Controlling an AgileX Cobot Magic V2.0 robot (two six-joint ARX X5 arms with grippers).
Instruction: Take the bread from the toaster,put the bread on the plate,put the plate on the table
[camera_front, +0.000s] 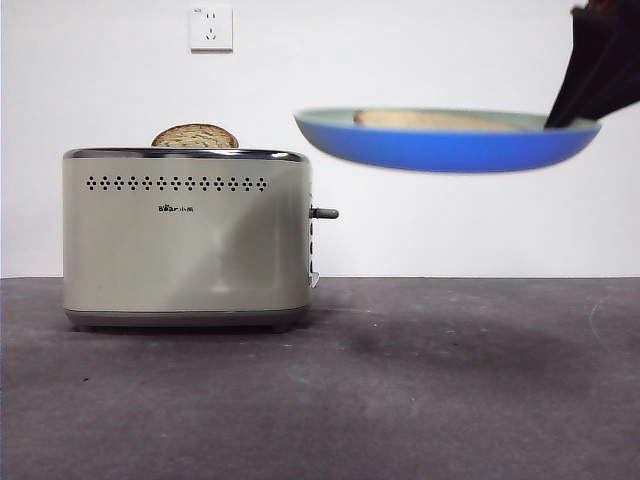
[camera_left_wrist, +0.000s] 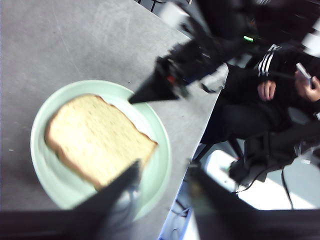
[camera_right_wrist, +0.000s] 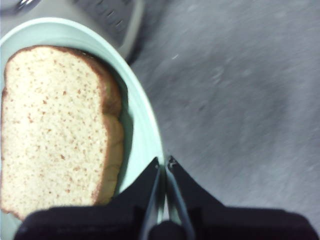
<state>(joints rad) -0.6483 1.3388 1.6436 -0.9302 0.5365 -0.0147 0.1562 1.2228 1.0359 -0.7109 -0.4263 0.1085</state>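
Observation:
The mint-green plate (camera_front: 440, 148) with its blue underside hangs in the air to the right of the toaster (camera_front: 185, 235), high above the table (camera_front: 400, 400). The bread (camera_front: 430, 120) lies flat on it. My right gripper (camera_front: 572, 112) comes in from the top right and is shut on the plate's rim (camera_right_wrist: 142, 130), beside the bread (camera_right_wrist: 50, 125). My left gripper (camera_left_wrist: 165, 167) is open and empty above the plate (camera_left_wrist: 45, 170) and the bread (camera_left_wrist: 97, 137); the right gripper (camera_left_wrist: 152, 92) shows there too. A second dome-topped slice (camera_front: 195, 136) stands in the toaster.
A wall socket (camera_front: 211, 27) is on the white wall behind. In the left wrist view the table's edge (camera_left_wrist: 210, 107) runs to the right of the plate, with a seated person (camera_left_wrist: 270, 90) beyond it.

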